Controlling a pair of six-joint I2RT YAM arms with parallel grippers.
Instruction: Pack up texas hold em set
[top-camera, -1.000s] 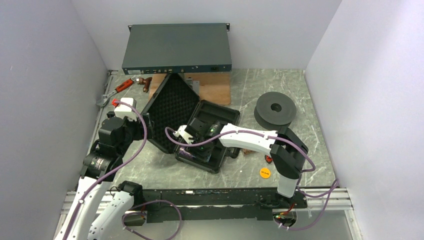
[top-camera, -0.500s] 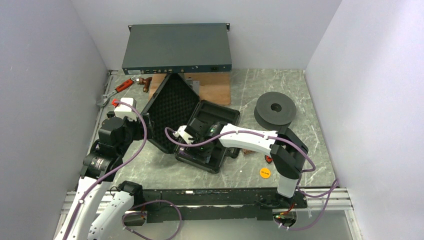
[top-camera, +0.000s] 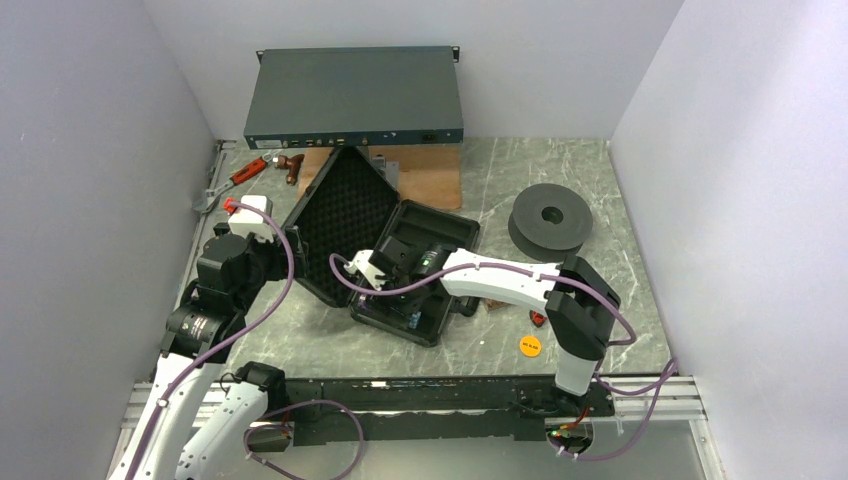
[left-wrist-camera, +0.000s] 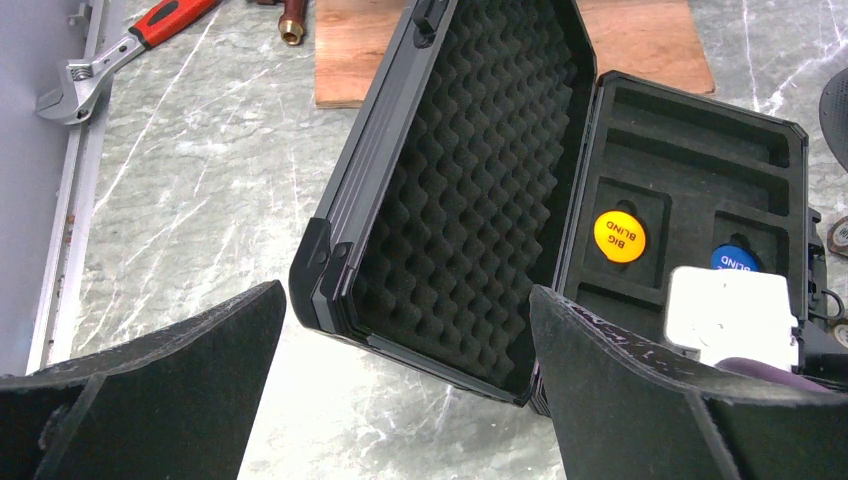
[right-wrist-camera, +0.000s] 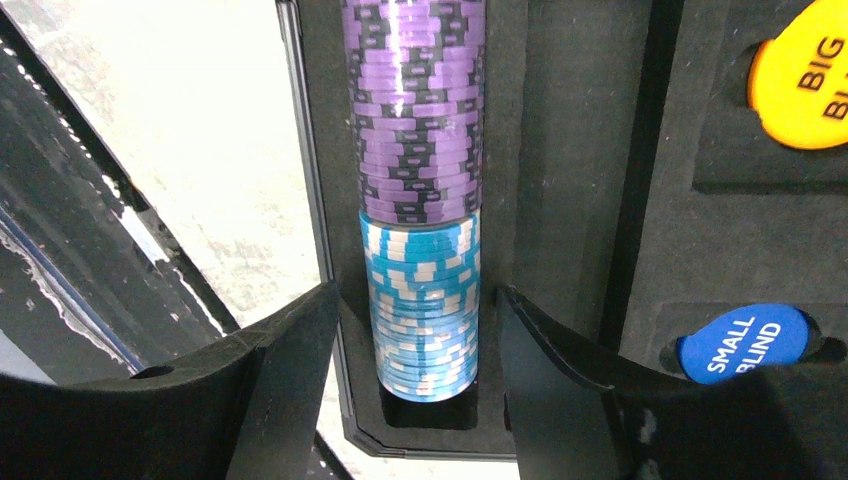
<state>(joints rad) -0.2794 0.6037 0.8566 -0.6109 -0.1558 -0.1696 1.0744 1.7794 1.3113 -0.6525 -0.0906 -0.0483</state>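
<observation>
Case, black, hard-shelled and foam-lined, is seen open mid-frame on the marbled grey surface in the top view, a round orange disc lying lower right of it. In the left wrist view, the left gripper is shown with jaws spread wide. In the right wrist view, the right gripper is shown with jaws spread either side of a teal chip roll, seated under a purple chip roll in the case's slot.

- Grey-green marbled table.
- Grey rack unit along the back edge.
- Wooden board just in front of it.
- Black case, lid open, at the centre.
- Red-handled adjustable wrench at back left.
- Black spool on the right.
- Orange disc near the front edge.
</observation>
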